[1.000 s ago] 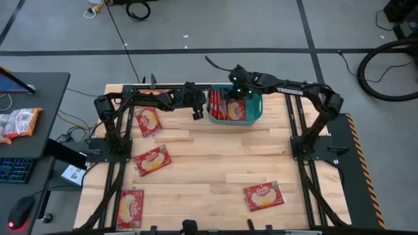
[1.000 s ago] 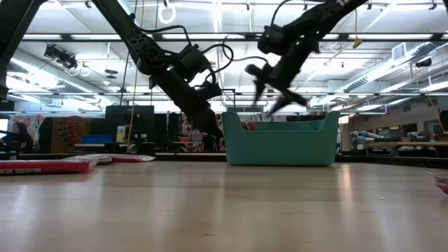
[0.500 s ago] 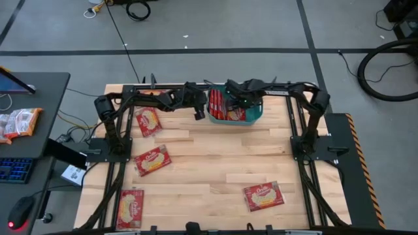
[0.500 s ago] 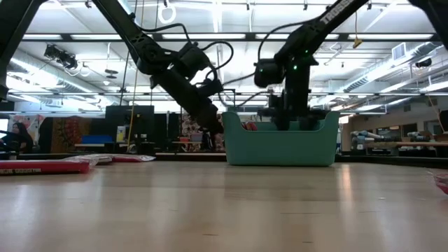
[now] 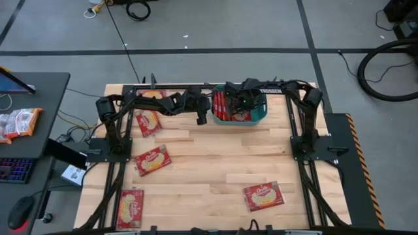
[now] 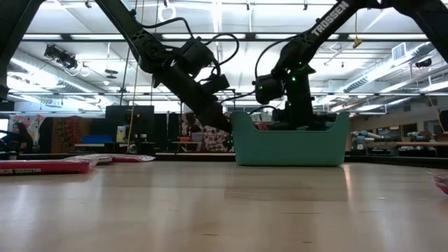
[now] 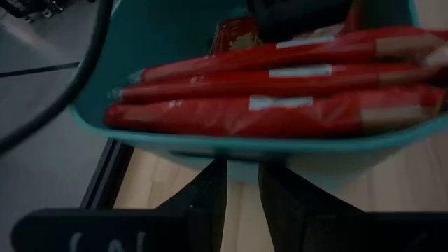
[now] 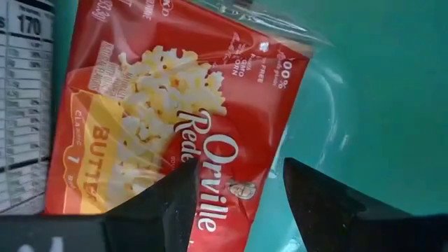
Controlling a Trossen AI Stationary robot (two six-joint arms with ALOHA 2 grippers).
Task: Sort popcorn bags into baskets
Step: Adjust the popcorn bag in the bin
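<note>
The teal basket [image 5: 239, 109] sits near the middle of the table's far edge and has slid slightly toward the right arm over the last second. Inside, several popcorn bags [image 7: 280, 91] stand on edge along the side facing the left arm, and one more [image 8: 175, 133] lies against the basket wall. The right gripper [image 5: 243, 103] was above the rim a second ago and is now down inside the basket, jaws apart just over that bag, gripping nothing — about to grasp it, by the look of it. The left gripper [image 7: 241, 189] is pressed to the basket's outer wall, fingers nearly together and holding nothing, probably steadying it. Five bags remain on the table: two near the far-left corner [image 5: 147, 122], the others by the left edge [image 5: 153, 160], at the near-left corner [image 5: 130, 208] and toward the near-right [image 5: 264, 196] — sorting is well along, not finished.
</note>
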